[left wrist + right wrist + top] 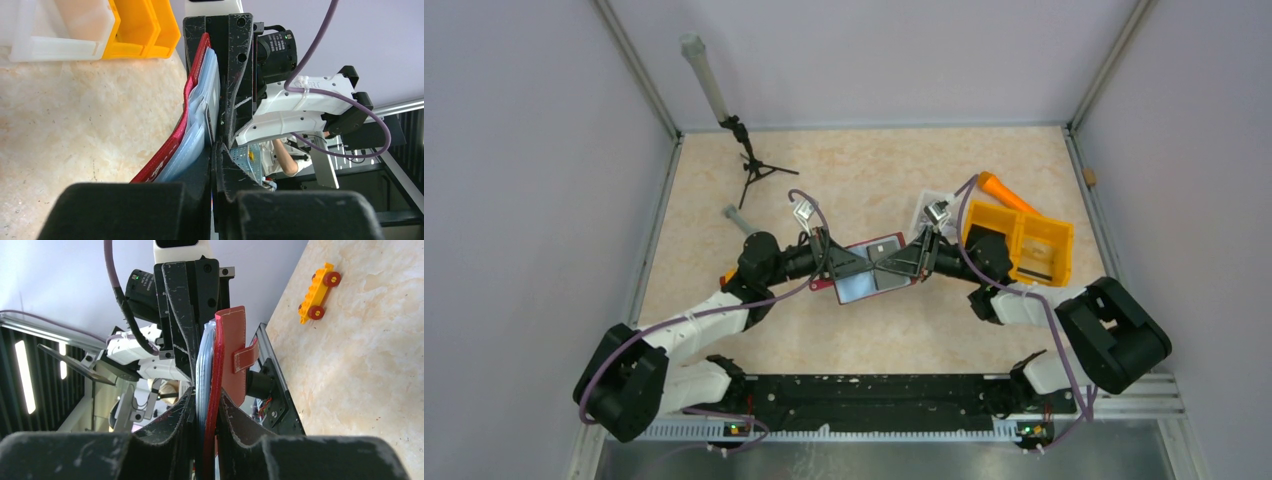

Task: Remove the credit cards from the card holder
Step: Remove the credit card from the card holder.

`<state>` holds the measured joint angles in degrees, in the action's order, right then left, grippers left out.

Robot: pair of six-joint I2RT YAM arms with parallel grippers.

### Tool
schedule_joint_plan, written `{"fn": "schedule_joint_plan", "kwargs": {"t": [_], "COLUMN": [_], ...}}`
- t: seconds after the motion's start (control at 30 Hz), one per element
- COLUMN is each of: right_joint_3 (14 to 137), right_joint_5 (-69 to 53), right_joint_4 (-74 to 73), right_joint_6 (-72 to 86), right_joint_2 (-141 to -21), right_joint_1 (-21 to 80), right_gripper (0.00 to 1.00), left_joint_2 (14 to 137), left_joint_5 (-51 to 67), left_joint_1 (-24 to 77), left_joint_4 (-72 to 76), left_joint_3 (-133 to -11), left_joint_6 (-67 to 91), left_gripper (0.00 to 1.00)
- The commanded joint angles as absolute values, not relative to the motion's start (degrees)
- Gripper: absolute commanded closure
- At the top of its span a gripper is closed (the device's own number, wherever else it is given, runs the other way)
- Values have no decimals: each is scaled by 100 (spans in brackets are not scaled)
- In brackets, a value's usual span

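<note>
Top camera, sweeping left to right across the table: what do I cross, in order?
The tripod → left gripper → card holder, clamped from the right side → right gripper → yellow tray.

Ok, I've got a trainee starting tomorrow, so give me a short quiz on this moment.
1. True or false: only the left tool grips the card holder.
2. The two-compartment tray is: A) yellow B) green C) black.
3. Fill in: the holder's strap tab shows in the ___ wrist view.
Key: 1 false, only the right tool grips it; 2 A; 3 right.
</note>
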<state>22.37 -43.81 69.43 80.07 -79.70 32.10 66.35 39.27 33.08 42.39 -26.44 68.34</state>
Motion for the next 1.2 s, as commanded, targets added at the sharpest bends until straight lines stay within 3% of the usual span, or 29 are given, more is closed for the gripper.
{"fn": "schedule_joint_plan", "kwargs": {"t": [0.0,0.33,0.63,0.87,1.17], "right_joint_3": [2320,2214,2124,2177,2204], "right_joint_5": [-4500,-4567,-4588,-4562,-4525], "right_joint_4": [7274,6997,6944,6932,6808], "right_joint_6": [7931,7769,7753,7760,7672], "right_joint_2": [-7898,-7663,-7557,-7603,-7607], "right_joint_1": [3333,3146,3056,3059,3074], "right_gripper": [83,82,82,81,81], "left_joint_2": [6658,6140,5963,6445,6617], "left_joint_5": [3713,3659,3902,4103,3896], "left_joint_1": [3395,3193,2996,3207,3410], "left_joint_4": [4133,2990,2930,4051,3785], "left_joint_3": [-2848,-2851,-2709,-2702,-2909], "left_joint_6": [6506,5933,5965,6511,6391], "left_gripper": [100,100,100,72,59]}}
